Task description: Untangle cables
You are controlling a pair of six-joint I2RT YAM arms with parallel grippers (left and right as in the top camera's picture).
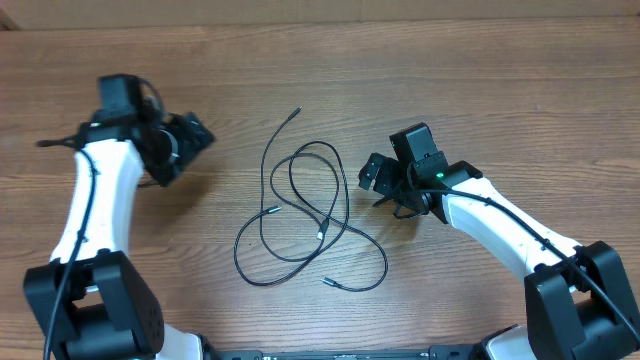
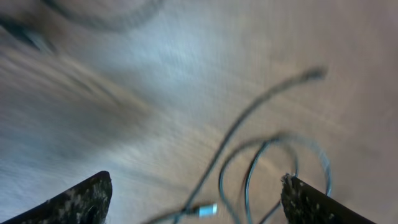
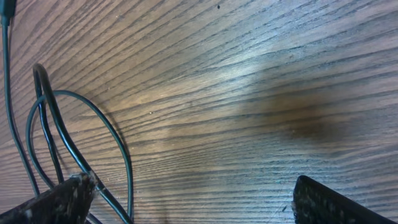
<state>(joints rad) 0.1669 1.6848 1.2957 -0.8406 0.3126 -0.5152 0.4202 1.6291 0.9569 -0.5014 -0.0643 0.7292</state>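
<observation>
the wooden table (image 1: 500, 80) is bare and flat, so a thin cord lies flush on it. fingers that descend too far would scrape the wood, and fingers that stop short would close on air. the left arm (image 1: 100, 200) stands well apart from the bundle, at the left of the table. the right arm (image 1: 500, 225) reaches in from the right with its head just beside the outer loop, and an inward sweep from that side could push the whole bundle rather than part it. the cables (image 1: 312, 200) lie in the middle of the table between the two arms, as overlapping loops with several crossings. the likely fault is a grasp that takes two strands at once where they cross, or a pull on a loop instead of a free end, which would draw the crossings tighter. the right gripper (image 3: 196, 179) is spread wide and holds nothing. strands run close to one finger (image 3: 62, 202), so closing here could pinch them off-centre and let them slip. the left gripper (image 2: 196, 179) is likewise wide and empty. its view is blurred, so height above the cords cannot be judged. the silver-tipped plug (image 2: 205, 210) is small and could snag under a loop when dragged.
</observation>
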